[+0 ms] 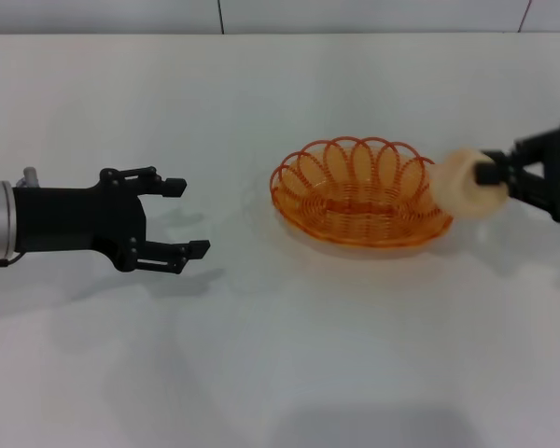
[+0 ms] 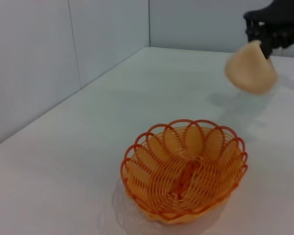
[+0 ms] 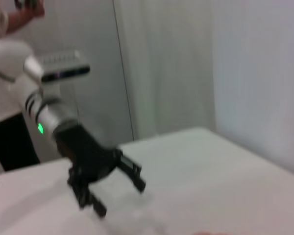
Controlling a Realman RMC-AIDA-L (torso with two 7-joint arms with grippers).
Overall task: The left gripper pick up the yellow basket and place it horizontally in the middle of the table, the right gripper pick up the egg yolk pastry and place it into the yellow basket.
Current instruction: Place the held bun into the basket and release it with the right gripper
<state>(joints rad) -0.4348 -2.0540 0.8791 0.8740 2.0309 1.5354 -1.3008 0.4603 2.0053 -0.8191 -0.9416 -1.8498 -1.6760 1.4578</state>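
The yellow basket point(image 1: 360, 192) sits upright on the white table point(image 1: 280, 355), right of centre; it also shows empty in the left wrist view point(image 2: 184, 169). My right gripper point(image 1: 493, 174) is shut on the egg yolk pastry point(image 1: 464, 188) and holds it in the air just beyond the basket's right rim; the pastry point(image 2: 251, 72) and the right gripper point(image 2: 264, 41) show in the left wrist view too. My left gripper point(image 1: 185, 217) is open and empty, low over the table left of the basket; it also shows in the right wrist view point(image 3: 118, 194).
A grey wall point(image 1: 261, 14) runs along the table's far edge. A person point(image 3: 5, 112) stands behind the left arm in the right wrist view.
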